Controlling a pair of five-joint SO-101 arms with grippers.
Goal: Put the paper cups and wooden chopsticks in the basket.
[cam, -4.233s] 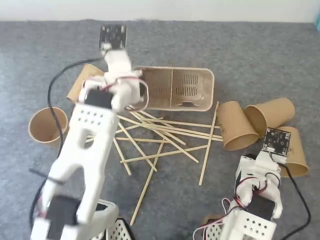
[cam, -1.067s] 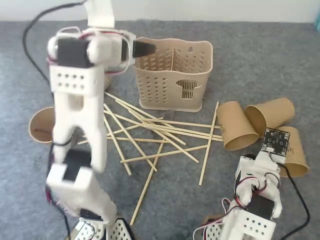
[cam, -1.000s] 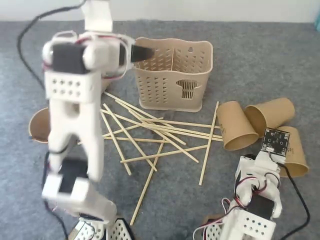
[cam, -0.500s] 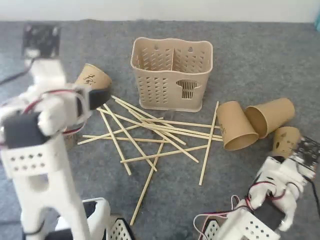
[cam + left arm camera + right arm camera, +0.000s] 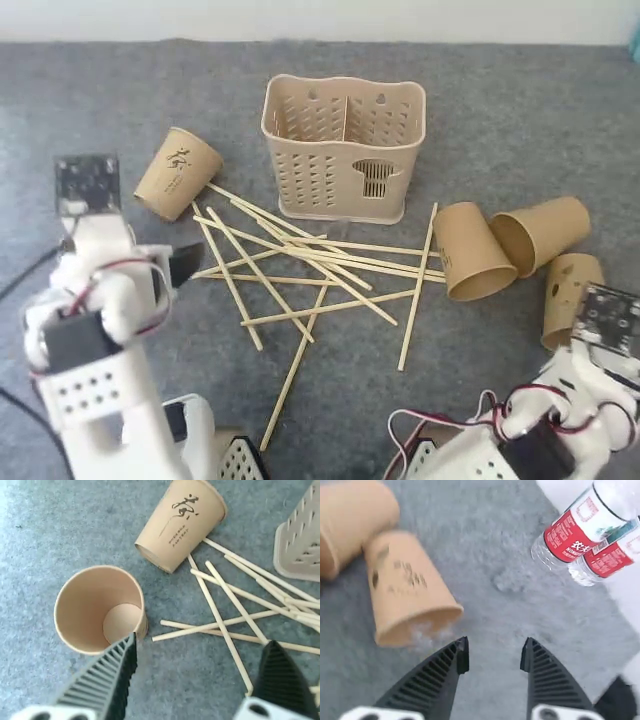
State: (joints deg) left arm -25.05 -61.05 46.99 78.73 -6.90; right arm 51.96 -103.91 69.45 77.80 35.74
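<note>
grey table [image 5: 520,110] carries everything. left arm [image 5: 95,340] sits near-left in the high view, right arm [image 5: 560,440] at the near-right corner. basket [image 5: 345,150] stands upright toward the far side, two compartments, mouth up. printed cup [image 5: 178,173] lies on its side just left of the basket. cup cluster [image 5: 540,232], three cups on their sides packed close together, lies right of the basket. left wrist view adds a plain cup [image 5: 95,612], mouth toward the camera, near the printed cup but apart from it; in the high view the left arm covers that spot. right wrist view adds two bottles [image 5: 585,525] standing at the table's edge, plus one cluster cup on its side close to the right gripper [image 5: 492,657]: jaws spread, gripping nothing. left gripper [image 5: 200,645]: spread wide, gripping nothing, one fingertip right at the plain cup's rim, contact unclear. chopsticks [image 5: 310,265] lie criss-crossed on the table in front of the basket, between printed cup and cup cluster, all outside the basket.
</note>
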